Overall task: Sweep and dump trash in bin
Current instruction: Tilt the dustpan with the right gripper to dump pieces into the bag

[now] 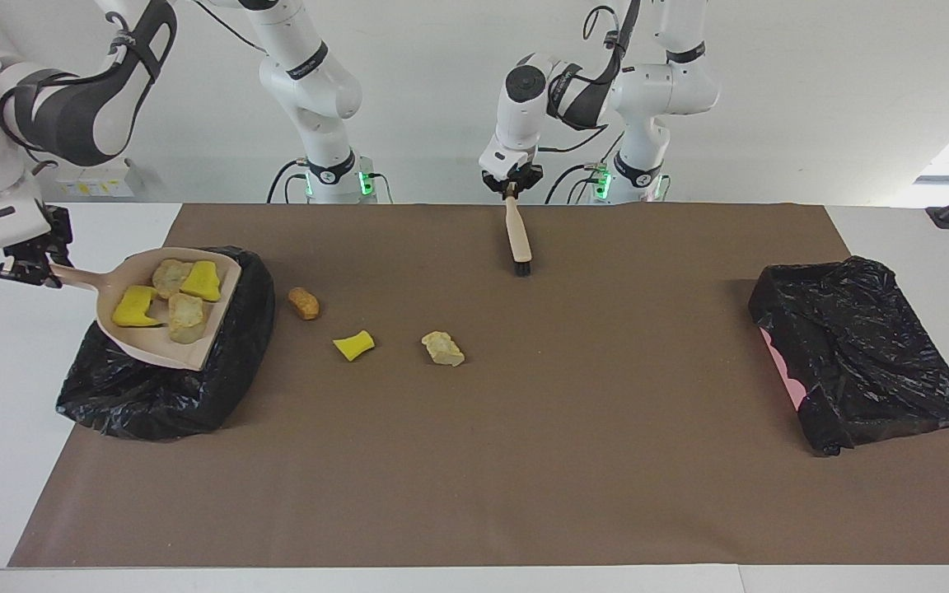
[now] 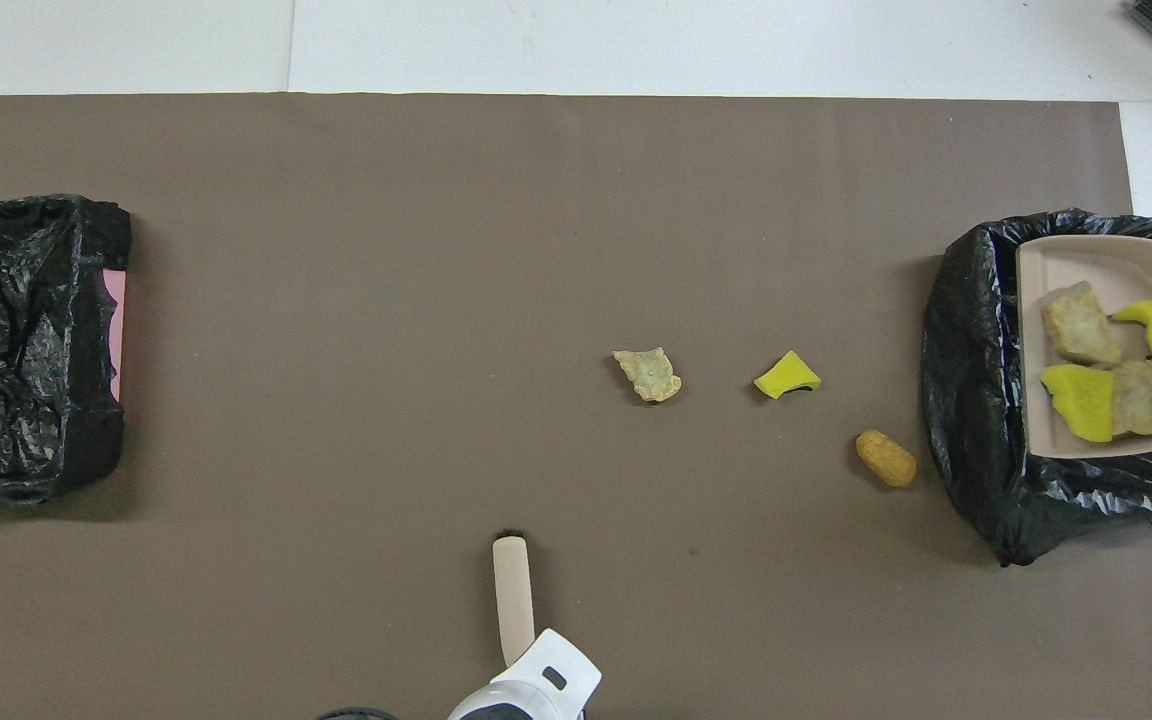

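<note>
Two sets of jaws are busy, each clamped on a handle. The right gripper has its jaws closed on the dustpan handle, holding the pan tilted in the air over the black-lined bin at the right arm's end of the tabletop. Four pieces of the trash ride in the pan: two bright yellow sponge pieces and two pale beige chunks, bunched together.

The left gripper has its jaws closed on the brush handle, over the tabletop edge nearest the robots, about midway along it. The brush reaches out nearly level with its dark bristles at or just above the brown mat; I cannot tell whether they touch.

Three pieces lie loose on the mat, well apart from the brush and strung out from the bin toward the middle of the tabletop: an orange-brown nugget just beside the bin, then a yellow sponge wedge, then a pale crumbly lump.

A second black-bagged bin sits at the left arm's end of the tabletop, with a pink strip showing at its edge.
</note>
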Robot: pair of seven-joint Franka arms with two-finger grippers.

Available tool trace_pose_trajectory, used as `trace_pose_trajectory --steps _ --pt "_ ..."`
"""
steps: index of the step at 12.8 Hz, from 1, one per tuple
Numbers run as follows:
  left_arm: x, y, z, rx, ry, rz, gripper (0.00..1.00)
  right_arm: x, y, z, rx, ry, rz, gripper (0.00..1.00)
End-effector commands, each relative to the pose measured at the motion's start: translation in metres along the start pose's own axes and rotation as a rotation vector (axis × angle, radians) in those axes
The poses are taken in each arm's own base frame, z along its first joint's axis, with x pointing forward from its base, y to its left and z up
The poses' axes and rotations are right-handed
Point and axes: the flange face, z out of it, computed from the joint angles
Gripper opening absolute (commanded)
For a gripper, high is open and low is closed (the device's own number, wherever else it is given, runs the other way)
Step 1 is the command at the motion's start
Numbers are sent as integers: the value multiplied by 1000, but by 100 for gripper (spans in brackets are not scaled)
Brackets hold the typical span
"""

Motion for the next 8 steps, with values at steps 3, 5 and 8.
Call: trace_pose_trajectory --steps 3,5,8 --pt "0 -8 1 -3 -20 62 46 -22 -16 -1 40 -180 -96 0" --pt "7 -9 -4 -15 -13 52 100 -11 -16 -2 61 -250 -142 0" --pt "33 -7 -34 -71 18 107 100 31 -8 -11 56 -315 -229 0"
